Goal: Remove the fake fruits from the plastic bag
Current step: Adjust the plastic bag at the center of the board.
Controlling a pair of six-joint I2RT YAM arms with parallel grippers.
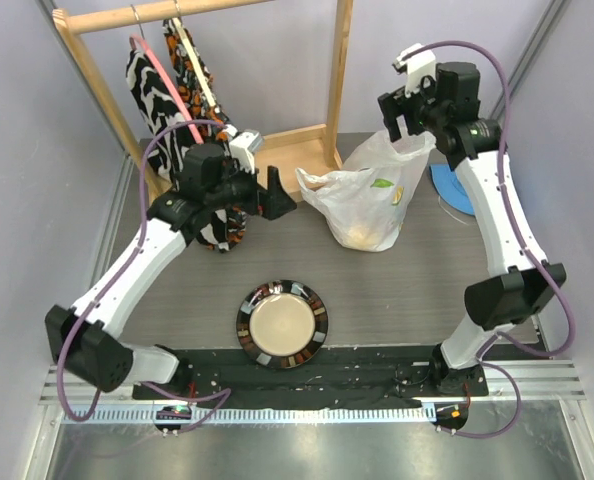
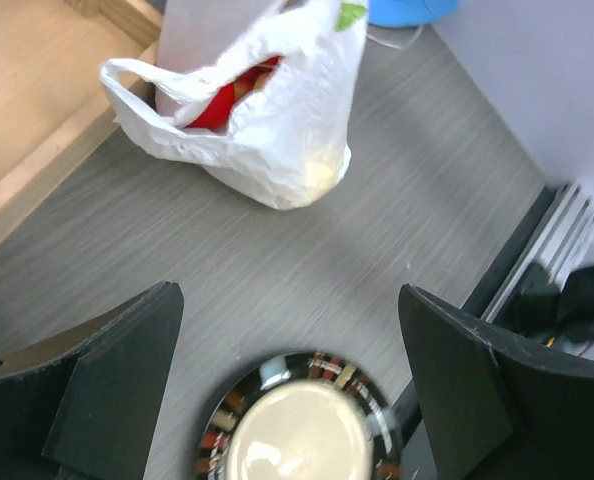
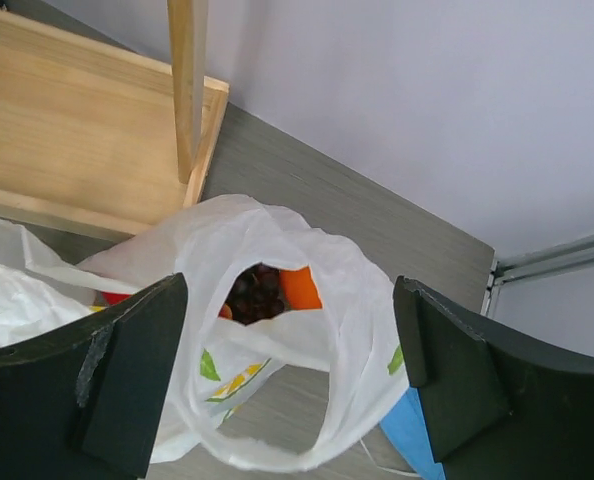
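Nearest the arm bases, a round plate with a dark patterned rim and cream centre [image 1: 282, 325] lies flat on the grey wood-grain worktop [image 1: 397, 290].

Beyond the plate and to its left, the left tool [image 2: 289, 300] hangs over the worktop. Its jaws are spread wide and nothing is between them. It faces the bag and stands apart from it.

Right of centre, the thin crinkly translucent white plastic bag [image 1: 372, 195] sits slumped on the worktop with its mouth open upward. The fake fruits that can be seen are all inside it:
- A dark purple grape bunch [image 3: 257, 292] lies in the mouth.
- An orange fruit [image 3: 299, 288] touches the grape bunch.
- A glossy red fruit [image 2: 217, 105] shows at the left-hand opening.
- A yellow-orange shape [image 1: 362, 235] shows through the bag's wall near its base.

The right tool [image 3: 289, 295] is above the bag's mouth, jaws wide apart and holding nothing. Whether it touches a handle cannot be told.

Just right of the bag lies a flat blue item [image 1: 455, 188], partly hidden by the right arm.

Farthest back stands a light wooden rack [image 1: 297, 145] with a black-and-white patterned cloth [image 1: 142, 75] hanging from its rail.
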